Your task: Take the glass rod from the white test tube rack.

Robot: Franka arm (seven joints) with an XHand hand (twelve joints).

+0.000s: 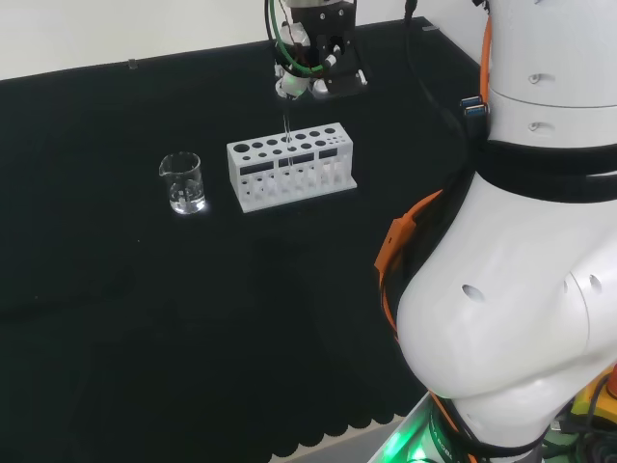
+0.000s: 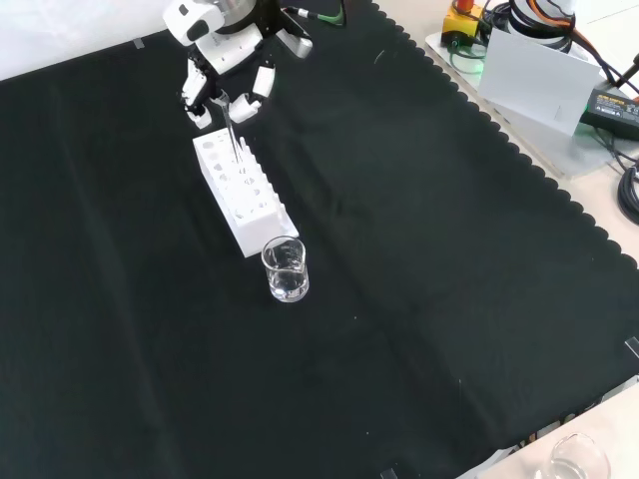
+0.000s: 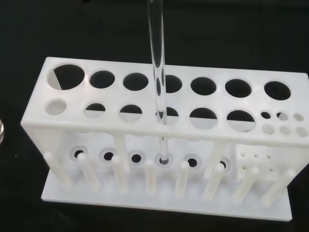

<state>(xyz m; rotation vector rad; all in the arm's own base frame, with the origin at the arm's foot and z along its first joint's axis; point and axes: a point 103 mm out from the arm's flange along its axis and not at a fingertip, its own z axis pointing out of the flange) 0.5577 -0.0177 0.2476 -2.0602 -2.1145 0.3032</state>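
Note:
The white test tube rack (image 1: 292, 167) stands on the black cloth, with rows of round holes on top. A thin clear glass rod (image 1: 287, 127) stands upright in a middle hole of the rack (image 2: 240, 195). The hand (image 1: 310, 69) hangs right above the rack, its fingers curled in on the rod's top end. In the front view the rod (image 2: 232, 127) runs from between the fingers (image 2: 258, 98) of the hand (image 2: 222, 50) down into the rack. The wrist view shows the rod (image 3: 157, 63) passing through the top plate of the rack (image 3: 159, 123), its lower end in a socket of the lower plate.
A small clear beaker (image 1: 182, 182) stands left of the rack in the head view and just in front of its near end in the front view, beaker (image 2: 286, 269). The arm's white links (image 1: 521, 289) fill the head view's right. Another glass (image 2: 576, 461) sits off the cloth's corner.

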